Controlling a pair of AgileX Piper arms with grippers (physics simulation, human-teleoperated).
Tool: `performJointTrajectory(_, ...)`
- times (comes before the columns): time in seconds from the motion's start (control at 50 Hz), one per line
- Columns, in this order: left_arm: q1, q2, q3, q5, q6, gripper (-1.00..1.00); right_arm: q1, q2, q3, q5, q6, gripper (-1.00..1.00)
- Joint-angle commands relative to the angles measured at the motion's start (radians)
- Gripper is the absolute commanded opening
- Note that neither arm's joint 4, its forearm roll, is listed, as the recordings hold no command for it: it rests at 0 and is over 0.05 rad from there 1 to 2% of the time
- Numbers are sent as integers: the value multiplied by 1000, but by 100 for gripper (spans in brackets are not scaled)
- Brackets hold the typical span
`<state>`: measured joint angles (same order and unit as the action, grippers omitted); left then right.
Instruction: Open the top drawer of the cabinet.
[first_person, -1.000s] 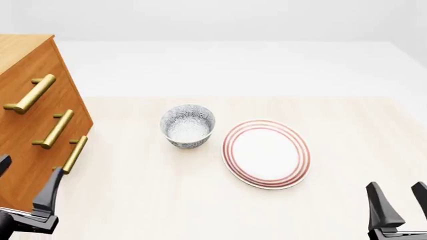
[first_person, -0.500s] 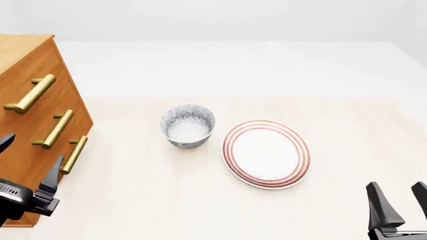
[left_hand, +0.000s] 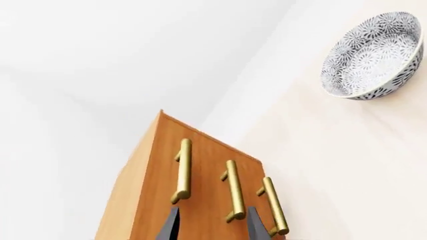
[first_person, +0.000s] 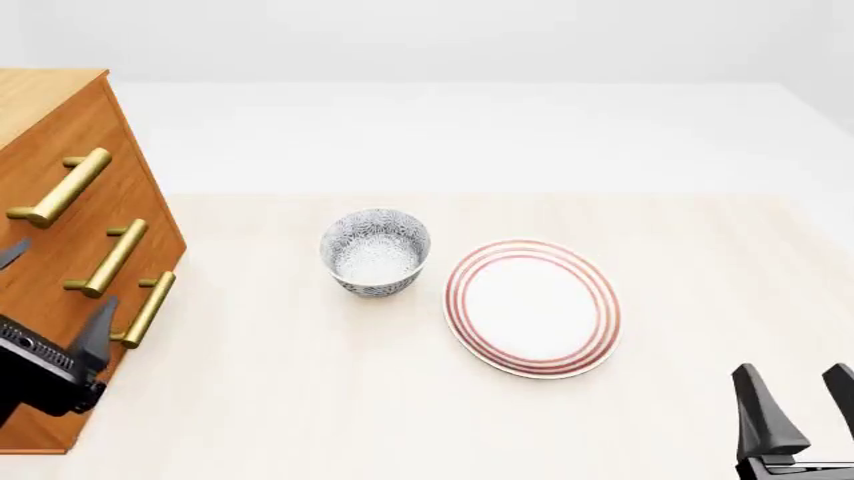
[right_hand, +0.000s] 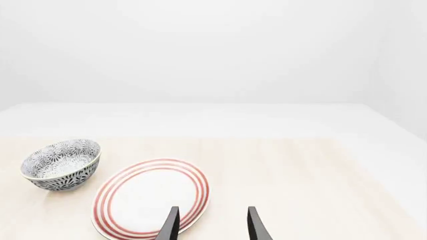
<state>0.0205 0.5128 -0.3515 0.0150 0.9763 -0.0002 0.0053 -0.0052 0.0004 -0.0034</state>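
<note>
A pale wooden table fills the near scene, with plain white floor and wall beyond. One cabinet stands at the far left with three brass-handled drawers, all shut; the top drawer is uppermost. One red-ringed plate lies mid-table, one patterned bowl just left of it. Two grippers: the left gripper hovers before the lower handles, fingers apart, empty; the right gripper waits near right, parted, empty.

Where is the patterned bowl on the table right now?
In the front view the bowl stands near the table's middle, just left of the red-ringed plate and right of the cabinet.
</note>
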Motion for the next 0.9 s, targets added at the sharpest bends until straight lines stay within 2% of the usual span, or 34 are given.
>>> performJointTrajectory(0.02,25,45,-13,-25,126,100,0,0,0,0,0,100)
performJointTrajectory(0.16,26,73,-27,-37,161,100,0,0,0,0,0,100)
performJointTrajectory(0.24,36,84,-13,-68,211,100,0,0,0,0,0,100)
performJointTrajectory(0.4,41,126,-22,-99,263,100,0,0,0,0,0,100)
performJointTrajectory(0.56,38,162,-52,-111,277,100,0,0,0,0,0,100)
performJointTrajectory(0.62,63,166,-20,-158,328,100,0,0,0,0,0,100)
performJointTrajectory(0.64,57,175,-28,-154,323,100,0,0,0,0,0,100)
performJointTrajectory(0.66,76,179,-10,-185,352,100,0,0,0,0,0,100)
performJointTrajectory(0.9,107,264,16,-283,408,100,0,0,0,0,0,100)
